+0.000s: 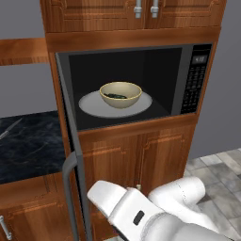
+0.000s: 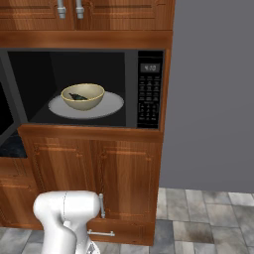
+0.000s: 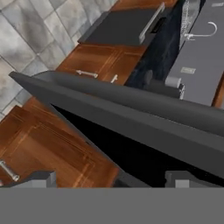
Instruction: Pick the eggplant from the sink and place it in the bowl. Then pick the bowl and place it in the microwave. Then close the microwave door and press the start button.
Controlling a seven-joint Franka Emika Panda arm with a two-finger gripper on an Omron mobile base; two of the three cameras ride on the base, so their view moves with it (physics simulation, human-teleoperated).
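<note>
The bowl [image 1: 120, 94] is seen in the middle of the left base view, set on the white plate [image 1: 89, 106] inside the microwave [image 1: 197, 80]. The eggplant [image 1: 115, 96] is seen lying in the bowl as a small dark shape. So the first two parts of the task look done. The bowl was likely put in the middle of the plate so that the door can be shut without bumping it.

The microwave door [image 1: 70, 155] is swung open. In the left base view it is seen edge-on at the left, with its long handle [image 1: 67, 188] at the lower left. In the hand view the door runs across the middle of the frame as a wide grey band, with dark glass under it.

The tool [image 3: 111, 178] is seen at the bottom of the hand view. Its two grey tips stand wide apart, and nothing is held between them. It is placed close by the door, on the side of the dark glass. It cannot be told if the door is touched. It must probably go round to the handle side before the door can be pushed shut.

The keypad panel [image 2: 149, 89] is seen at the right of the microwave in the right base view. The start button is too small to be picked out. It is judged that the door must be shut first, and the button pressed after.

The sink's faucet [image 3: 205, 30] is seen at the upper right of the hand view, well apart from the microwave.
</note>
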